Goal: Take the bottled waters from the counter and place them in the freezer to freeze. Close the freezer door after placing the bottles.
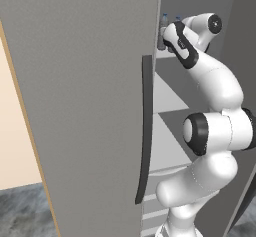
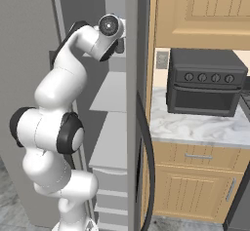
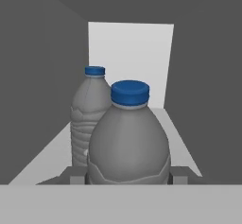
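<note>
Near bottle, lower centre, sits clenched in the gripper for shelving beside the rear bottle in the freezer.

Glossy white rounded arm segments, black joint bands, grey fingers.

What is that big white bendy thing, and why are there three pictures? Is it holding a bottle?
The white bendy thing is a robot arm reaching into an open freezer. Two pictures come from cameras behind it, one on each side. The third comes from a camera on its hand. There its gripper is shut on the near bottle, one finger on each side. A second bottle stands upright on the shelf behind it. The grey freezer door is open. On the counter beside it sits a black toaster oven.
</note>
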You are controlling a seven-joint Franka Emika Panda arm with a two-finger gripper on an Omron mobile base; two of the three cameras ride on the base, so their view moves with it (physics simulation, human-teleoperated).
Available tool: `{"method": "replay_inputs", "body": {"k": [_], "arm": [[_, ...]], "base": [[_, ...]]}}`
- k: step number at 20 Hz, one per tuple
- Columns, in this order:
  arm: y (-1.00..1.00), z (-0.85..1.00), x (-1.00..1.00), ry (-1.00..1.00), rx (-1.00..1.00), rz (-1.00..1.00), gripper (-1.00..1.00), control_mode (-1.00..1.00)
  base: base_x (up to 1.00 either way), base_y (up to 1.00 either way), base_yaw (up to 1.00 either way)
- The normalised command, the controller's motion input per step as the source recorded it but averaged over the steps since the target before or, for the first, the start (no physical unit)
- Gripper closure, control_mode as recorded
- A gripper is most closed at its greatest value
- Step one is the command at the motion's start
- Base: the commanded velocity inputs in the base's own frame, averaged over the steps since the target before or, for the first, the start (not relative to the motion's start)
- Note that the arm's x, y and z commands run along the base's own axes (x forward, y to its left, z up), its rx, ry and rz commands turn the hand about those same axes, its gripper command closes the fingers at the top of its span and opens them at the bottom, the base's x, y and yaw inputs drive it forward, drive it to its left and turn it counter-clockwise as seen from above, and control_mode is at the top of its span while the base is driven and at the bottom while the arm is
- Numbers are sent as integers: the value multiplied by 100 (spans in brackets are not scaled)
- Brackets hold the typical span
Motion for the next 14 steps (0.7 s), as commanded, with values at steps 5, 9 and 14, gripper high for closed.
{"method": "replay_inputs", "body": {"k": [5,9,14], "arm": [[0,0,0,0,0,0,100,-100],[0,-2,0,0,0,0,100,-100],[0,-16,0,0,0,0,100,-100]], "base": [[0,0,0],[0,0,0],[0,0,0]]}}
